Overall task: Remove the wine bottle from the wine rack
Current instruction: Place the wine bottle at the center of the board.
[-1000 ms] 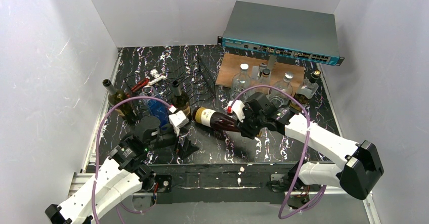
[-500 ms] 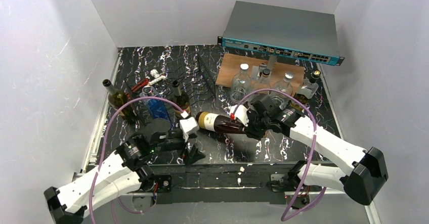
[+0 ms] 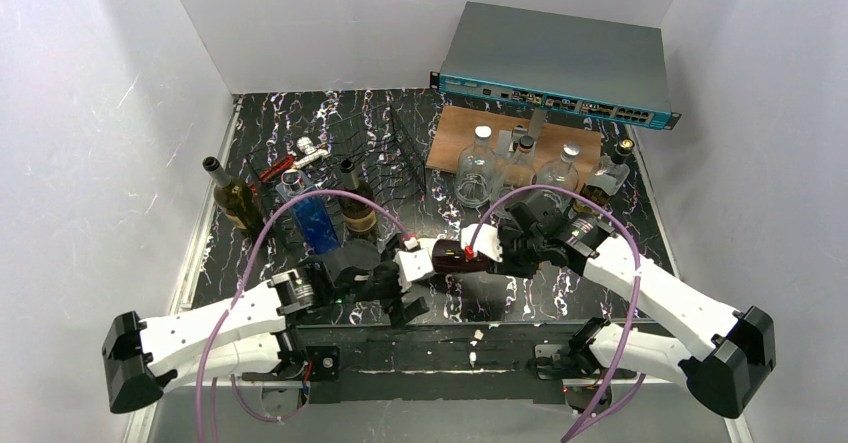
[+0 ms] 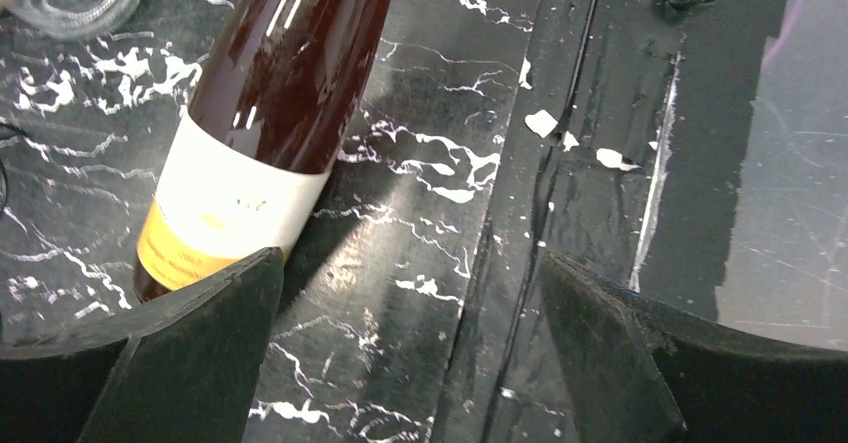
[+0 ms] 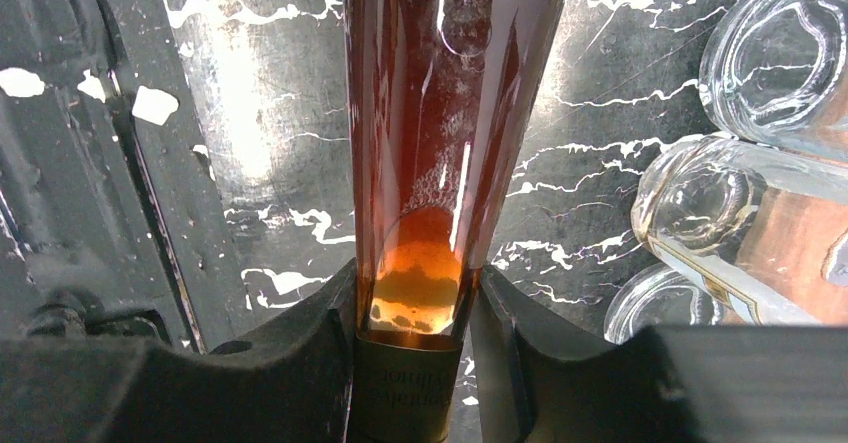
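A brown wine bottle [image 3: 450, 258] with a white and yellow label [image 4: 225, 208] is held roughly level, low over the marbled table, clear of the black wire wine rack [image 3: 385, 158] at the back. My right gripper [image 3: 478, 251] is shut on the bottle's neck [image 5: 420, 293], one finger on each side. In the left wrist view my left gripper [image 4: 410, 353] is open at the bottle's base. The labelled end sits beside its left finger [image 4: 180, 363], not between the fingers. From above, the left gripper [image 3: 412, 285] hides the bottle's base.
A green bottle [image 3: 232, 198], a blue bottle [image 3: 315, 221] and a dark bottle [image 3: 355, 203] stand at the rack's front and left. Clear glass bottles [image 3: 480, 168] stand on a wooden board [image 3: 455, 128] by the right arm. A network switch [image 3: 555, 63] leans at the back. The table's front edge [image 4: 540, 163] is close.
The right gripper has carried the bottle slightly rightward. The left arm has stretched to the right, bringing its open gripper up to the bottle's base.
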`<state>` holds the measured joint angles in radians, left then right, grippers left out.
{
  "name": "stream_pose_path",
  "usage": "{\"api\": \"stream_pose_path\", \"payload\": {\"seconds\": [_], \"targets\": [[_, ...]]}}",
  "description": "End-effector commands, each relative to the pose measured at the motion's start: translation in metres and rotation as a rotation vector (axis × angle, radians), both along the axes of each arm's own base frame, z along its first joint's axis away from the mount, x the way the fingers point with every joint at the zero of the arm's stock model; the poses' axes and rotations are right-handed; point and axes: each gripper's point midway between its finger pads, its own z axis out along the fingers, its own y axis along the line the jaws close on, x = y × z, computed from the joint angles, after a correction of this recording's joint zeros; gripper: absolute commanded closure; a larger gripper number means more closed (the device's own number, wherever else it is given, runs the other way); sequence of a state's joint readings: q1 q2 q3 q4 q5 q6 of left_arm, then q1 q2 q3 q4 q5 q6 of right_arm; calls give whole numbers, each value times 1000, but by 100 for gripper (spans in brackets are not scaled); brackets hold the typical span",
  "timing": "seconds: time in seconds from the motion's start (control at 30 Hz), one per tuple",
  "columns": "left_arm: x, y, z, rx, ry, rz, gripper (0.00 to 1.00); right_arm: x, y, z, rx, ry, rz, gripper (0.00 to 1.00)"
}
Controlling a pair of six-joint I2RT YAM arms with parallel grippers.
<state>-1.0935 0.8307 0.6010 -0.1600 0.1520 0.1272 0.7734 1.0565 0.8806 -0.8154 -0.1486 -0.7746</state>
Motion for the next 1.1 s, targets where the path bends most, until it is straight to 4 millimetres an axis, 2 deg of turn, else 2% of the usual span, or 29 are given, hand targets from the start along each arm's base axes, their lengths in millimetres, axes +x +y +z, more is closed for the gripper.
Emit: {"api": "stream_pose_path", "payload": {"seconds": [0.0, 0.27, 0.47, 0.83, 1.07], "targets": [[19, -25, 26, -52, -172, -19, 2, 3, 6, 35, 50, -99, 115, 99], [38, -50, 10, -33, -296, -49, 2, -2, 6, 32, 62, -90, 159, 99], [52, -55, 2, 18, -366, -39, 2, -4, 6, 30, 81, -80, 157, 99], [50, -79, -15, 3, -340, -101, 2, -4, 11, 34, 148, -50, 148, 99], [55, -85, -33, 43, -351, -111, 2, -6, 13, 36, 178, -28, 145, 99]]}}
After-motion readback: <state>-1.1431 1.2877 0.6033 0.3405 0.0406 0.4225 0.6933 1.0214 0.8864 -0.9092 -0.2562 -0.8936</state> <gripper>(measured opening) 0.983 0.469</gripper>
